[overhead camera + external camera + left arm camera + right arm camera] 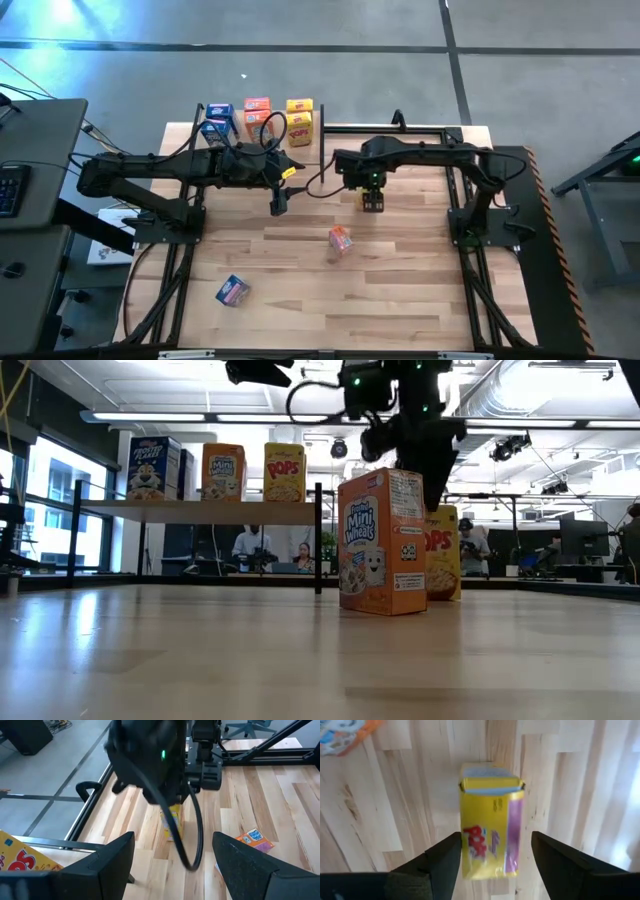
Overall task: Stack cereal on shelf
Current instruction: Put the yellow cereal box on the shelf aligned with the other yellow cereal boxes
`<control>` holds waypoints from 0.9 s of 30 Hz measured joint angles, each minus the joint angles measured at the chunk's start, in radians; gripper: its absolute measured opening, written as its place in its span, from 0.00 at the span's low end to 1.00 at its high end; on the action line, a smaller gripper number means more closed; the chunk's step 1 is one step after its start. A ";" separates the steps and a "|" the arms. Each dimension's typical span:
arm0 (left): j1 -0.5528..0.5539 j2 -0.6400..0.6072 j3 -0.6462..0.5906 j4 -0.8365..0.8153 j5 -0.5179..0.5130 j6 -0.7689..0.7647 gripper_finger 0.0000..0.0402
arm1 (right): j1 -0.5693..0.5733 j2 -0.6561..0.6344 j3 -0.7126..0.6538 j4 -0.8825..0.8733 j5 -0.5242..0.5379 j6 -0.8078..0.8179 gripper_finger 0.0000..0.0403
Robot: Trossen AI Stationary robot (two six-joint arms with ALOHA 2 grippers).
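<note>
A yellow cereal box (490, 825) stands upright on the tabletop. My right gripper (495, 865) hangs above it, pointing down and open, one finger on either side of the box's upper part. In the low view this yellow box (442, 550) stands behind an upright orange box (380, 545). The shelf (200, 510), at the table's far left, carries two blue boxes (155, 468), two orange boxes (223, 470) and two yellow boxes (284, 472), all upright. A blue box (232, 290) lies on the table near the front left. My left gripper (279, 200) waits open above the table's middle.
The orange box (340, 240) stands just in front of my right gripper (373, 200), toward the table's near edge. Black frame rails (480, 240) run along the table's sides. Bare planks lie between the shelf and the loose boxes. People sit in the room beyond the table.
</note>
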 joint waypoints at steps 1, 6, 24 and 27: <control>0.000 0.000 0.000 0.000 0.000 0.000 0.65 | 0.000 -0.013 0.000 0.000 0.001 0.000 0.58; 0.000 0.000 0.000 0.000 0.000 0.000 0.65 | 0.004 -0.100 0.000 0.012 0.003 0.000 0.58; 0.000 0.000 0.000 0.000 0.000 0.000 0.65 | 0.085 -0.707 -0.381 0.411 0.052 0.098 0.58; 0.000 0.000 0.000 0.000 0.000 0.000 0.65 | 0.096 -0.813 -0.465 0.464 0.052 0.128 0.58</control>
